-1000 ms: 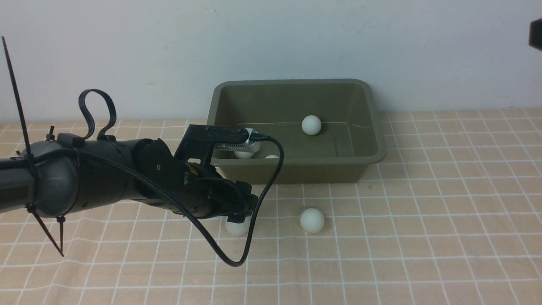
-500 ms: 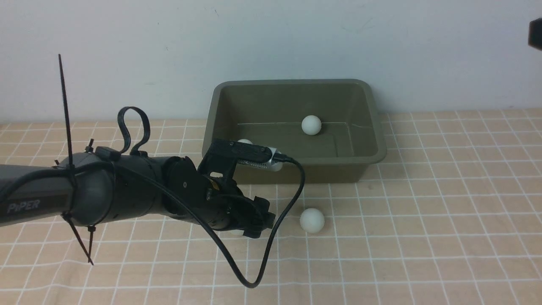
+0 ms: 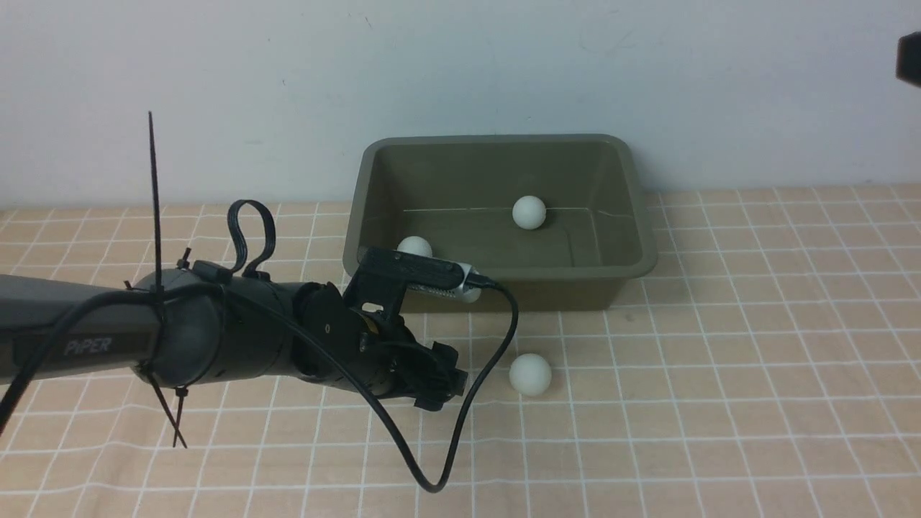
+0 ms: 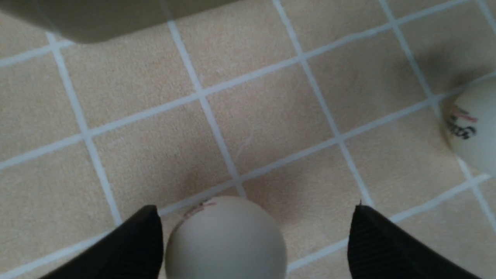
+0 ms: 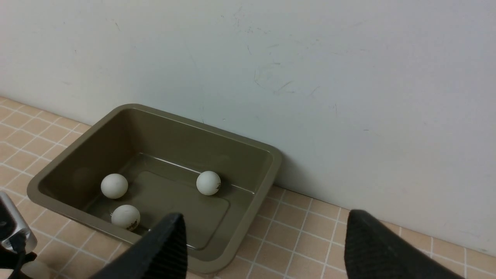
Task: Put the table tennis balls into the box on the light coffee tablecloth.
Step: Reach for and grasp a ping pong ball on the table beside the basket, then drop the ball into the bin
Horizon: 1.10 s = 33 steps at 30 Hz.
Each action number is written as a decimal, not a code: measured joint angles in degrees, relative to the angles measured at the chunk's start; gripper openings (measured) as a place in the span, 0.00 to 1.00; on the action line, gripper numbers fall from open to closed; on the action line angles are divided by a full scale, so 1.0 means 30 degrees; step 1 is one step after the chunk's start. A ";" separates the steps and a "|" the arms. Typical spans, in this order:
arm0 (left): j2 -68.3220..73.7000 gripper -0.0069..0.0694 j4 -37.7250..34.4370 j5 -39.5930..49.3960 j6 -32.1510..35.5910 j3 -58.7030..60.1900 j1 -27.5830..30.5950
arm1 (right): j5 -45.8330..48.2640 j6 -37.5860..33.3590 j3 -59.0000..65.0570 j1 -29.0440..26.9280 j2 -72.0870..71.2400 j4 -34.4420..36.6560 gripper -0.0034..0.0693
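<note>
The olive-green box (image 3: 642,237) stands on the light coffee tablecloth (image 3: 719,360) by the wall. Three table tennis balls lie inside it (image 5: 114,185) (image 5: 125,217) (image 5: 208,182). Another ball (image 3: 530,374) rests on the cloth in front of the box. My left gripper (image 3: 435,388) is low over the cloth and open, and a further ball (image 4: 226,238) sits between its fingers (image 4: 131,248), close against one and apart from the other. The printed ball (image 4: 474,128) lies off to the side. My right gripper (image 5: 265,215) hangs open and empty, high to the right of the box.
A pale wall (image 3: 460,72) rises directly behind the box. The left arm's loose black cable (image 3: 460,432) loops down onto the cloth near the front ball. A box corner (image 4: 97,19) shows just beyond the left fingers.
My left arm has moved right and lower, so the ball seen under its gripper earlier is now hidden behind it in the front view. The other balls and the box have not moved.
</note>
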 joint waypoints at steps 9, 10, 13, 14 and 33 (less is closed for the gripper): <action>0.0162 0.56 0.0000 -0.0516 0.0135 0.0000 0.0000 | 0.0000 0.0000 0.0000 0.0000 0.0000 0.0036 0.73; 0.0162 0.53 0.0000 -0.0516 0.0205 0.0000 0.0000 | 0.0000 0.0000 0.0000 0.0000 0.0000 0.0036 0.73; 0.0137 0.54 0.0046 -0.0410 0.0483 0.0000 0.0000 | 0.0000 0.0000 0.0000 0.0000 0.0000 0.0036 0.73; -0.0091 0.54 0.0139 -0.0117 0.0747 0.0000 0.0000 | 0.0000 0.0000 0.0000 0.0000 0.0000 0.0036 0.73; -0.5768 0.54 0.0344 -0.1349 0.4705 -0.1499 0.0178 | 0.0000 0.0000 0.0000 0.0000 0.0000 0.0045 0.73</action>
